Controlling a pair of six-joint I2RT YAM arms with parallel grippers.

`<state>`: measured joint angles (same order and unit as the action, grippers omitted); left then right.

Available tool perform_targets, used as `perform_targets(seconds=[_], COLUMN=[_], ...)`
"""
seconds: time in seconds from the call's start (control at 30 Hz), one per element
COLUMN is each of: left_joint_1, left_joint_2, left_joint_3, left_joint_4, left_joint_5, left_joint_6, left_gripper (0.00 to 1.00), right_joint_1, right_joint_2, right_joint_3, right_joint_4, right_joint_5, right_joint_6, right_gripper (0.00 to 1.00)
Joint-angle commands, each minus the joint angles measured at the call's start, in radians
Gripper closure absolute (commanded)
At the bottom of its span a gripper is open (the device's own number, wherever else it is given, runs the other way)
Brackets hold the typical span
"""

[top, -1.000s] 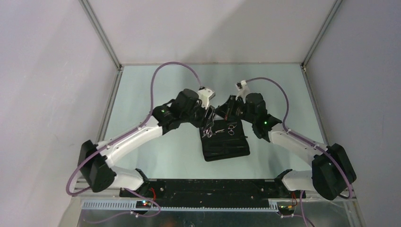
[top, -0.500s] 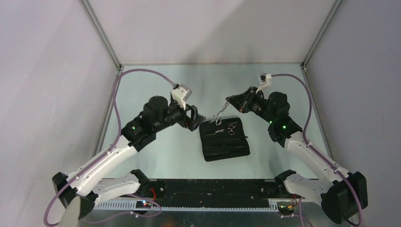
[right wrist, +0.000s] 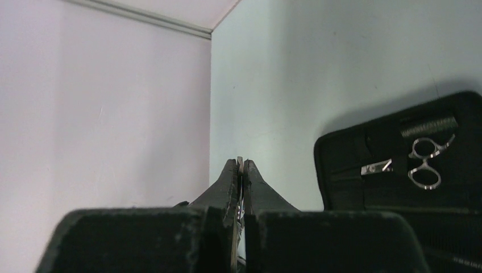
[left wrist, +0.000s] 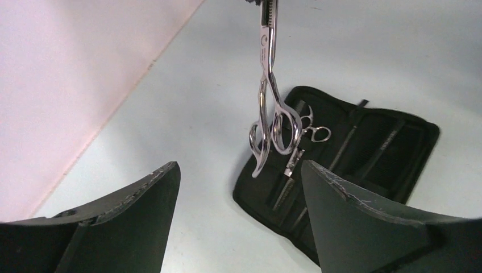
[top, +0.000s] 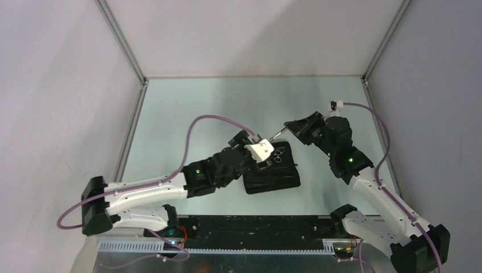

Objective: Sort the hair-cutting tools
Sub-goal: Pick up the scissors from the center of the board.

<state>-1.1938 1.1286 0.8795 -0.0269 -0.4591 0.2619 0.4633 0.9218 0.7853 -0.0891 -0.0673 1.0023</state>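
One pair of silver scissors hangs in the air by its blade, ring handles down, above the black zip case. My right gripper is shut on that blade. The second pair of scissors lies strapped inside the open case, beside a black comb whose teeth show. My left gripper stands open and holds nothing. It is high over the case's far left corner and faces the hanging scissors. In the top view its wrist camera hides its fingers.
The case lies open near the middle of the pale green table. Walls with metal posts close in the back and both sides. The arm bases and a black rail run along the near edge.
My left gripper has opened wide, swung out to the left and come back higher, above the case. My right gripper has carried the scissors up and to the right, off the case.
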Motion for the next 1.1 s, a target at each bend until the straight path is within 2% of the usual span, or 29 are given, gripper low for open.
perform_targets(seconds=[0.0,0.17,0.4,0.57,0.63,0.83,0.9,0.97,1.03,1.07], left_joint_1=[-0.044,-0.064,-0.079,-0.084,-0.084,-0.085,-0.085,-0.084,-0.078,-0.072], left_joint_2=[0.061,0.147,0.209,0.243,0.249,0.232,0.220,0.202,0.187,0.179], left_joint_3=[-0.003,-0.001,0.014,0.034,0.041,0.052,0.059,0.068,0.077,0.086], left_joint_4=[0.196,0.295,0.328,0.324,0.318,0.279,0.241,0.203,0.154,0.130], left_joint_5=[-0.196,-0.285,-0.276,-0.276,-0.279,-0.268,-0.253,-0.230,-0.198,-0.163], left_joint_6=[0.167,0.238,0.251,0.253,0.248,0.208,0.187,0.158,0.118,0.077], left_gripper=[0.16,0.21,0.29,0.40,0.47,0.79,0.89,0.98,1.00,1.00], right_joint_1=[0.004,0.004,0.004,0.004,0.003,0.004,0.004,0.000,-0.011,-0.023], right_joint_2=[-0.038,-0.064,-0.083,-0.085,-0.088,-0.093,-0.086,-0.081,-0.082,-0.085], right_joint_3=[0.029,0.029,0.029,0.029,0.029,0.029,0.029,0.029,0.029,0.029], right_joint_4=[-0.082,-0.122,-0.147,-0.152,-0.153,-0.158,-0.149,-0.130,-0.113,-0.111], right_joint_5=[0.063,0.061,0.053,0.048,0.050,0.056,0.043,0.031,0.027,0.027], right_joint_6=[0.148,0.217,0.262,0.285,0.289,0.292,0.282,0.258,0.212,0.170], right_gripper=[1.00,1.00,1.00,1.00,1.00,1.00,0.96,0.84,0.66,0.62])
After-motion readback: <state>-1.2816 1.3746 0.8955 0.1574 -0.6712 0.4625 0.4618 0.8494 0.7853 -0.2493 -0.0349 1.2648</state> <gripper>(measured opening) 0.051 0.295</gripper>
